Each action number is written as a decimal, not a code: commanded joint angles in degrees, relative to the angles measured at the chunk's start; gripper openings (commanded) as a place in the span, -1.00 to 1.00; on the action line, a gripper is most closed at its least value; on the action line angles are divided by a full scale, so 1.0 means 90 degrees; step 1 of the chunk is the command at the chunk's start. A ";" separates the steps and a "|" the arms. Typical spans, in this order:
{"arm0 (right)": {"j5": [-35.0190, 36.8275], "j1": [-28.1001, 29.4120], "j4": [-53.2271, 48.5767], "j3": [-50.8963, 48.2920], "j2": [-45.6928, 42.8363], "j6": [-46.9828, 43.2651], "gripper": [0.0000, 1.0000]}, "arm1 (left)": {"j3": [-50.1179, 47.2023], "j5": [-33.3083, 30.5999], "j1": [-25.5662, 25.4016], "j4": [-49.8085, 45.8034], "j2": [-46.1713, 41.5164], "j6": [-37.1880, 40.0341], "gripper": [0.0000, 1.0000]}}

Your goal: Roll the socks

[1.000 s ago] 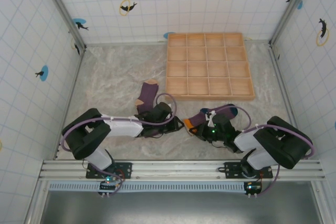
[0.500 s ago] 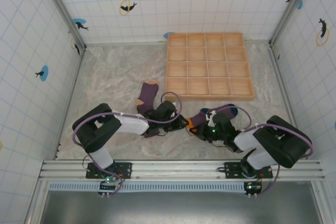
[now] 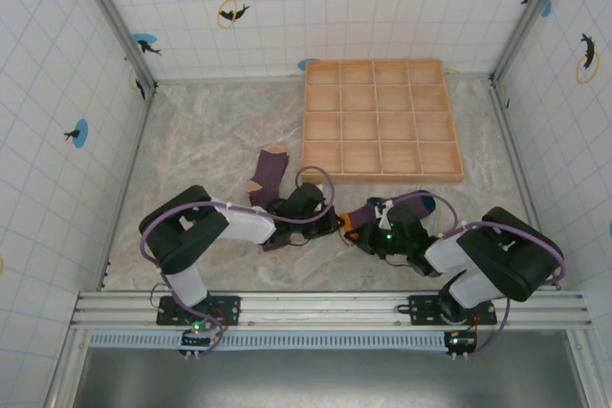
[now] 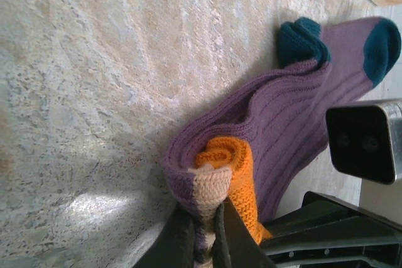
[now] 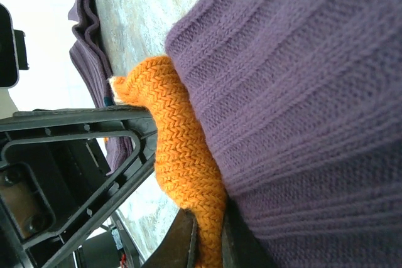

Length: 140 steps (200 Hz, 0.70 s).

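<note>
One purple sock (image 3: 267,173) with a tan toe lies flat left of centre. The other sock (image 3: 363,211) lies just in front of the tray, from between the grippers to behind the right one. In the left wrist view this sock (image 4: 295,111) is purple and ribbed, with teal patches at its far end and an orange and cream end curled over. My left gripper (image 4: 206,221) is shut on that cream and purple tip. My right gripper (image 5: 210,233) is shut on the orange part (image 5: 185,155) of the same sock, beside the purple ribbing (image 5: 301,92). In the top view the two grippers (image 3: 332,223) (image 3: 371,232) nearly meet.
A wooden tray (image 3: 381,170) divided into several compartments sits at the back right of the marble table (image 3: 201,131). Tiled walls close in both sides. The left arm's dark frame (image 5: 75,149) is close beside the right fingers.
My left gripper has slid right, away from the flat sock, to the orange end of the other sock and closed on it. The right gripper has kept its grip without moving.
</note>
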 commanded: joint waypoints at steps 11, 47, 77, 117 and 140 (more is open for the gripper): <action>0.0404 -0.0007 -0.1143 -0.0105 -0.0360 -0.0450 -0.55 | 0.0053 -0.0480 -0.0076 -0.0986 0.0028 0.0035 -1.00; 0.0557 0.0070 -0.2133 0.0384 -0.0858 -0.1467 -0.16 | 0.0273 -0.0648 -0.0075 -0.1850 -0.0268 0.0134 -1.00; 0.0973 0.0373 -0.2937 0.0820 -0.1374 -0.2501 0.07 | 0.0557 -0.0750 -0.0066 -0.2730 -0.0439 0.0196 -1.00; 0.2560 0.1157 -0.3792 0.1099 -0.2312 -0.3917 0.38 | 0.0670 -0.0604 0.0024 -0.3274 -0.0646 0.0234 -1.00; 0.2761 0.1360 -0.3744 0.1049 -0.2539 -0.4519 0.38 | 0.0773 -0.0461 0.0086 -0.3522 -0.0691 0.0278 -1.00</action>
